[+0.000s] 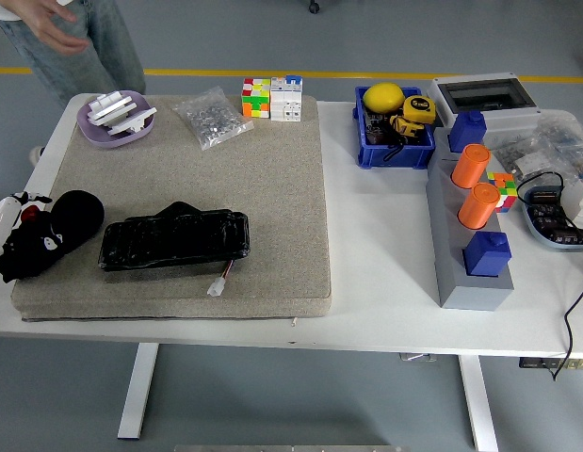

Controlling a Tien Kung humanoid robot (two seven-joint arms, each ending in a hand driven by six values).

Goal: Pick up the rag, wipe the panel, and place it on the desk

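The black rag (77,213) lies bunched at the left end of the grey mat (225,169). My left hand (25,247), white with black fingertips, comes in from the left edge and lies against the rag's near-left side. Black on black hides how it meets the cloth. The panel (174,240) is a long, glossy black slab lying on the mat just right of the rag. A short wire with a white plug (217,287) trails from its front edge. My right arm is out of view.
At the mat's back stand a purple dish (115,119), a bag of small parts (212,117) and cubes (271,97). To the right are a blue bin (393,127) and a grey rack with orange cylinders (472,212). A person (74,38) stands at the far left corner.
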